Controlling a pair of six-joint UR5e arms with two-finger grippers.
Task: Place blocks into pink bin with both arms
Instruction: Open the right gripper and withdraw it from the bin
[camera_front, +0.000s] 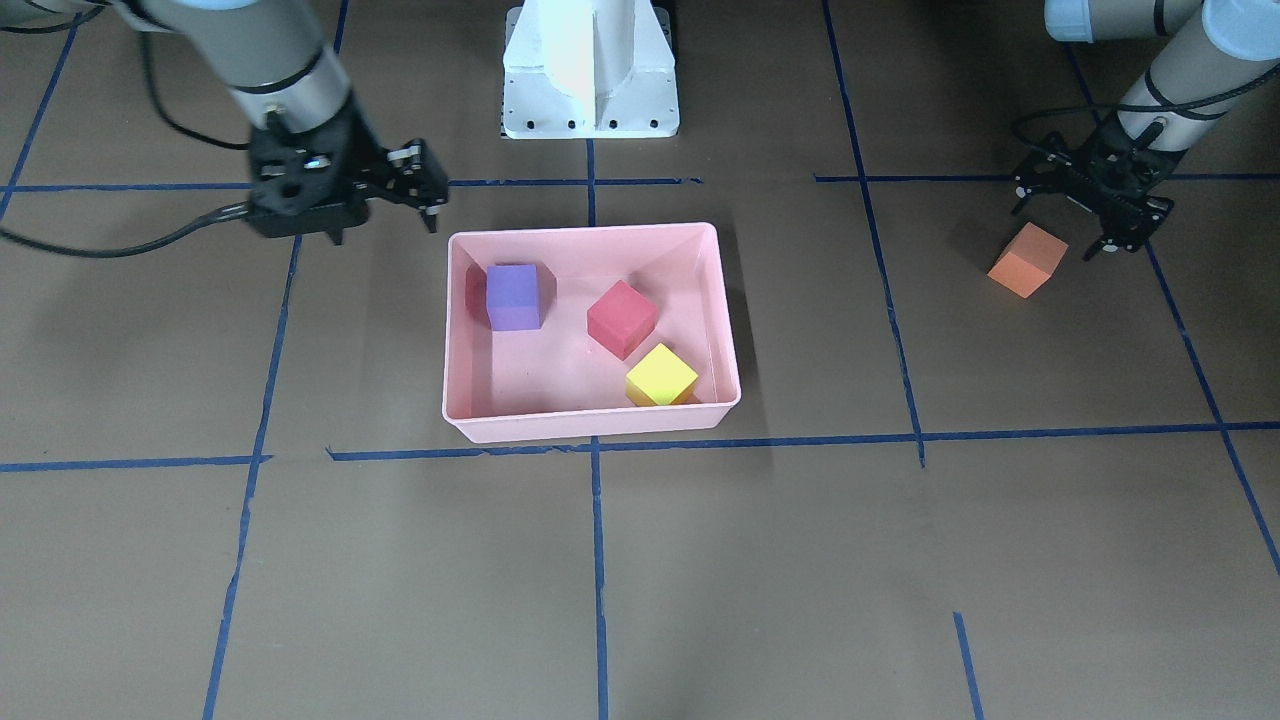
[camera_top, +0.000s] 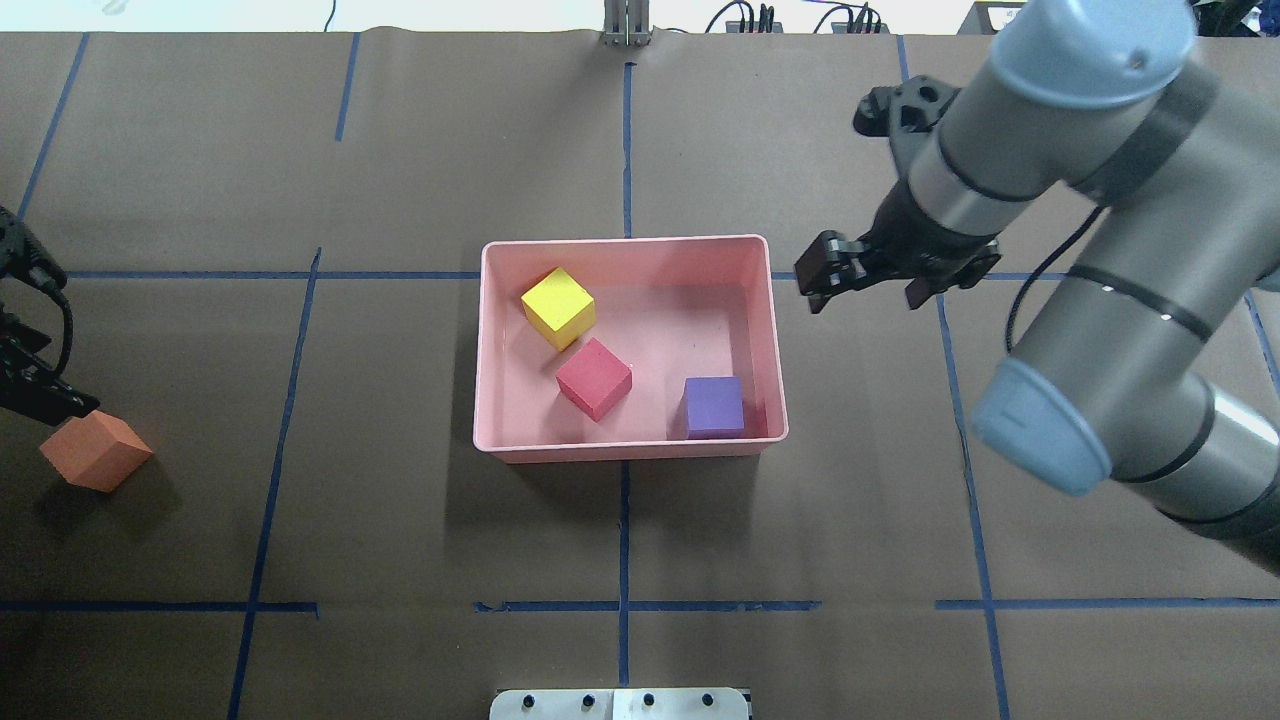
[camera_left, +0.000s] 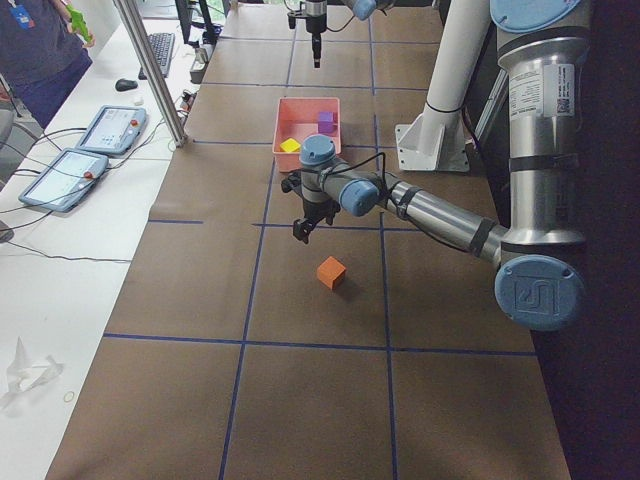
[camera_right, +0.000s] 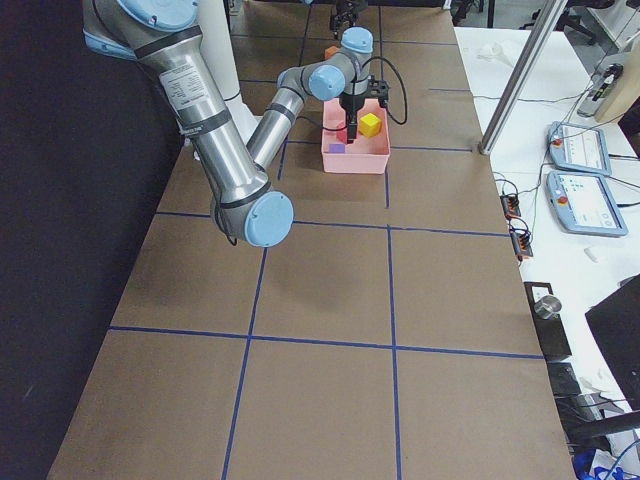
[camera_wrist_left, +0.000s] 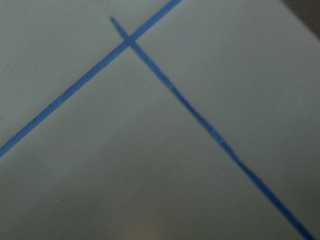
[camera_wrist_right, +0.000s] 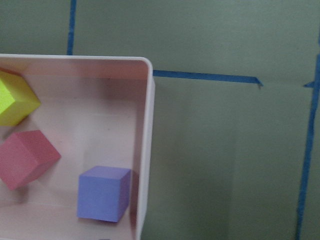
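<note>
The pink bin (camera_front: 590, 428) (camera_top: 625, 447) sits mid-table and holds the purple block (camera_front: 513, 296) (camera_top: 714, 406), the red block (camera_front: 621, 318) (camera_top: 594, 377) and the yellow-green block (camera_front: 660, 375) (camera_top: 558, 306). The orange block (camera_front: 1027, 260) (camera_top: 95, 450) lies on the table far out on my left side. My left gripper (camera_front: 1065, 225) (camera_top: 55, 340) is open and empty, hovering just beside and above the orange block. My right gripper (camera_front: 385, 225) (camera_top: 865, 298) is open and empty, just outside the bin's corner near the purple block. The right wrist view shows that bin corner (camera_wrist_right: 145, 150) and all three blocks.
The white pedestal (camera_front: 590, 70) stands behind the bin on the robot's side. Blue tape lines (camera_top: 625, 605) grid the brown table. In the exterior left view, a side table with tablets (camera_left: 105, 130) and a metal post (camera_left: 150, 70) stand along the left of the picture.
</note>
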